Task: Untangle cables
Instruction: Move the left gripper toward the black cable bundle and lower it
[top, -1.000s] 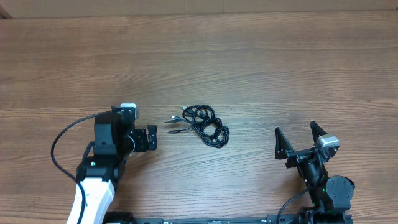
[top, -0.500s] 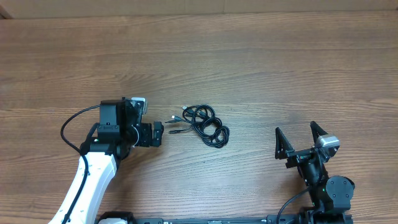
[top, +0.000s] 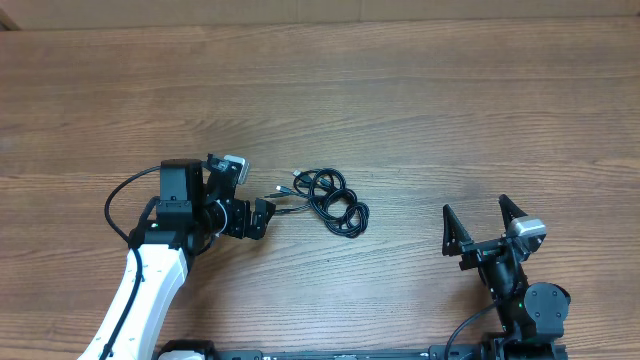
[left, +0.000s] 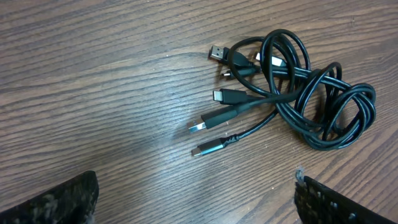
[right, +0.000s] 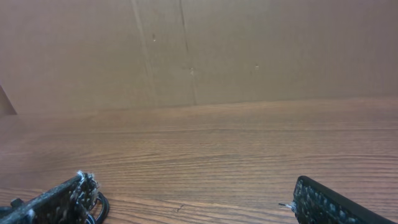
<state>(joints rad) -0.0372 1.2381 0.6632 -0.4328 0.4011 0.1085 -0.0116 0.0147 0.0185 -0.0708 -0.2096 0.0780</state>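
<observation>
The cables lie in one tangled bundle of black loops near the table's middle, their plug ends fanned out to the left. In the left wrist view the cables fill the upper right, with several plugs pointing left. My left gripper stands open just left of the plug ends and touches nothing. Its fingertips frame bare wood around the left gripper. My right gripper rests open at the right, far from the bundle. The right gripper holds nothing.
The wooden table reaches a far edge along the top of the overhead view. A brown cardboard wall stands behind it. The left arm's own thick black wire loops out to the left of the arm.
My left gripper has moved right and slightly up towards the plug ends, its wrist turning on the way. The cables and the right arm have not moved.
</observation>
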